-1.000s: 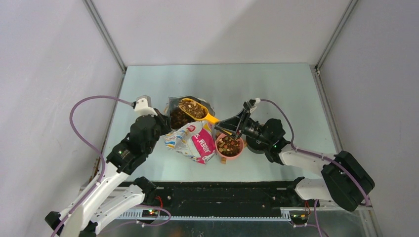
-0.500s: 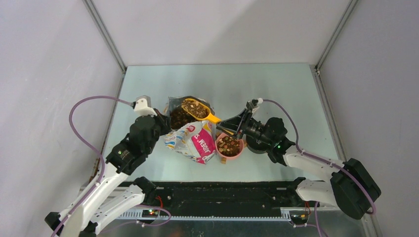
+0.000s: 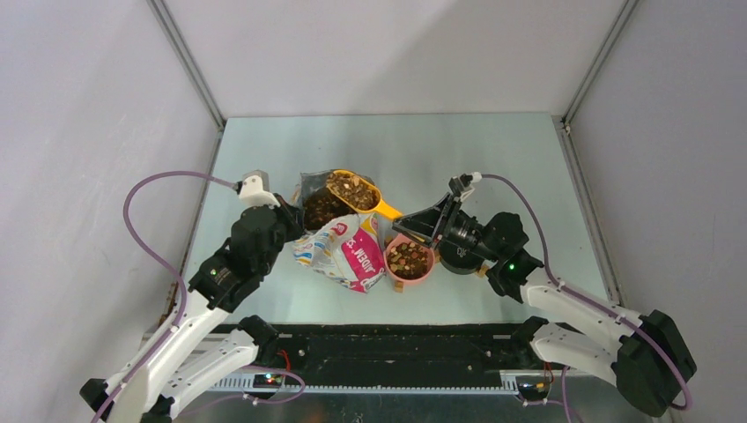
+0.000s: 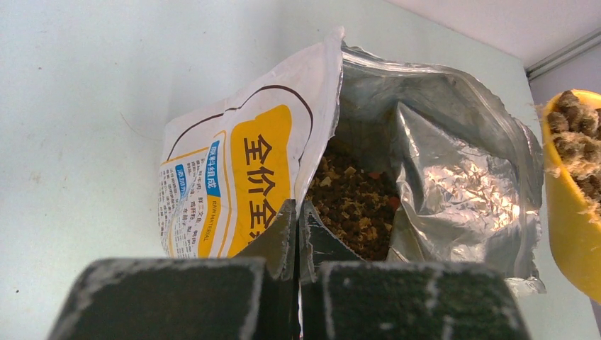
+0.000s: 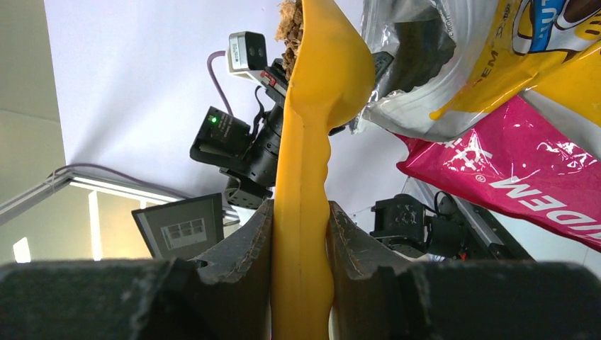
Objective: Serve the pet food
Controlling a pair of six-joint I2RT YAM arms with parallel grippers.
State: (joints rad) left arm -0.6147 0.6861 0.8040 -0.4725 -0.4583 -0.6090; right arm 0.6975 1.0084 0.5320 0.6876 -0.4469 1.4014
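Note:
The open bag (image 3: 343,251) lies on the table with brown kibble (image 3: 319,210) showing in its foil mouth, also in the left wrist view (image 4: 354,202). My left gripper (image 3: 289,220) is shut on the bag's rim (image 4: 298,227). My right gripper (image 3: 412,220) is shut on the handle of a yellow scoop (image 3: 357,194), which is heaped with pet food (image 3: 350,188) and held above the bag's mouth. The scoop's handle runs up the middle of the right wrist view (image 5: 305,234). A pink bowl (image 3: 409,263) with kibble in it stands right of the bag, below the right gripper.
A dark round object (image 3: 458,256) sits right of the pink bowl, under the right arm. White walls enclose the pale green table (image 3: 493,159) on three sides. A black rail (image 3: 388,352) runs along the near edge.
The right arm has drawn back to the right, moving the loaded scoop slightly right and up over the bag. The left gripper and the bag have not moved.

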